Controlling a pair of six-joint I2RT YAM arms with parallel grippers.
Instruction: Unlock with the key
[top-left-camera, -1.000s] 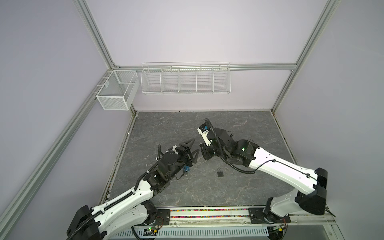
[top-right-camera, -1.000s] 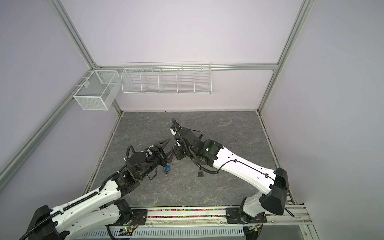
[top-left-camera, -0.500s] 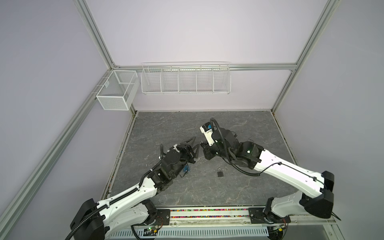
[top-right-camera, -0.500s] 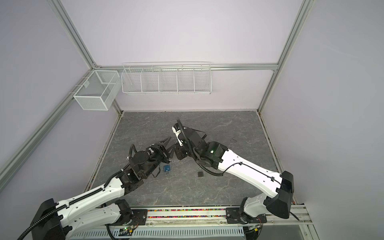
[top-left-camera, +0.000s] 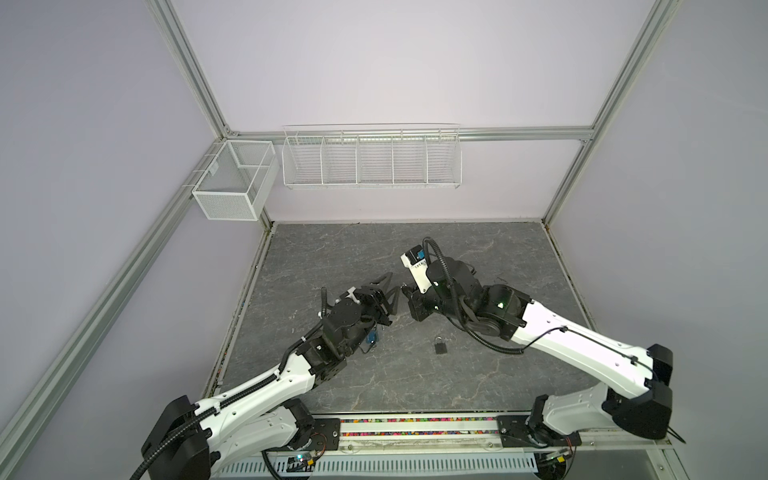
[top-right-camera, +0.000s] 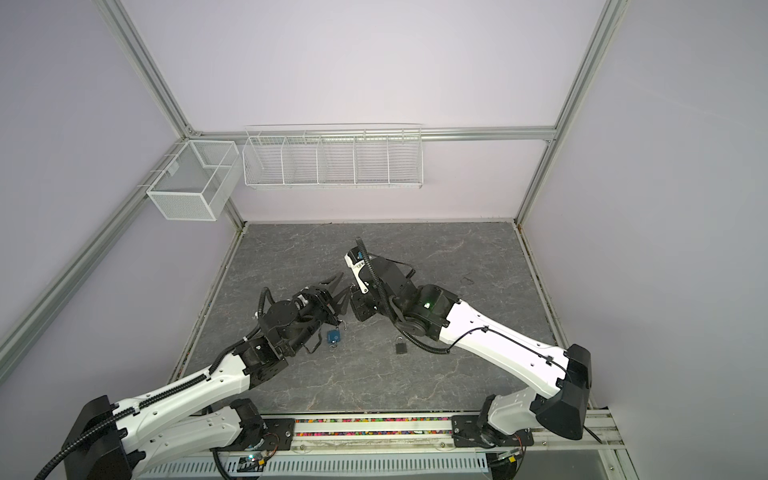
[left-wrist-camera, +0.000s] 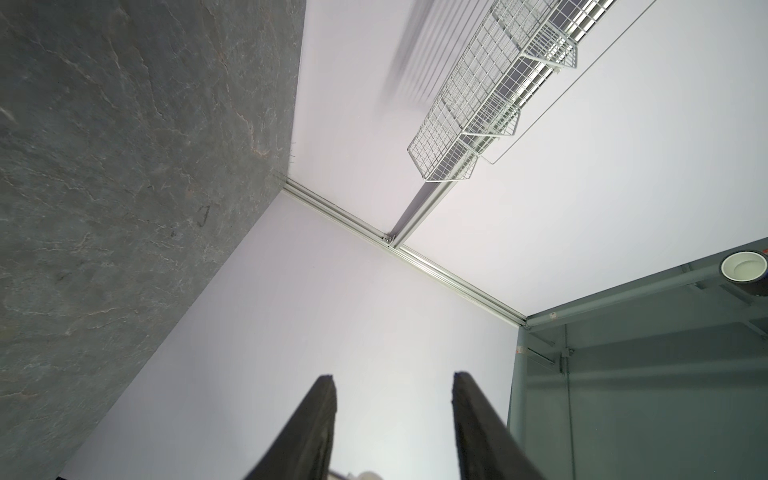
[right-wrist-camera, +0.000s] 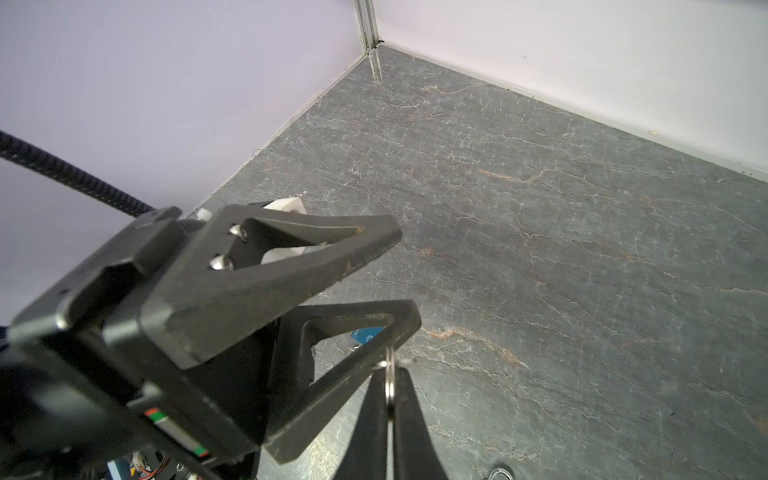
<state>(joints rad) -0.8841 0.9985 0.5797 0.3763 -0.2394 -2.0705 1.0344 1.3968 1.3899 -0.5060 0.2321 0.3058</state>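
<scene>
A metal key ring (right-wrist-camera: 389, 374) shows edge-on between the fingers of my right gripper (right-wrist-camera: 390, 370), which is shut on it; the key itself is mostly hidden. In both top views the right gripper (top-left-camera: 404, 286) hangs over the middle of the floor, tip to tip with my left gripper (top-left-camera: 395, 281). The left gripper (left-wrist-camera: 392, 378) is open with nothing between its fingers. Its lower finger (right-wrist-camera: 353, 332) passes right beside the ring; I cannot tell if they touch. A black padlock (top-left-camera: 440, 345) lies on the floor under the right arm. A blue padlock (top-right-camera: 333, 336) lies under the left wrist.
A white wire shelf basket (top-left-camera: 372, 156) hangs on the back wall. A white mesh box (top-left-camera: 235, 185) is fixed to the left rail. Walls close in the grey stone floor (top-left-camera: 478, 382) on three sides, and the arm bases stand on the front rail.
The left gripper's jaws have narrowed but stay apart. The right arm has shifted slightly to the right with the ring still in its grip.
</scene>
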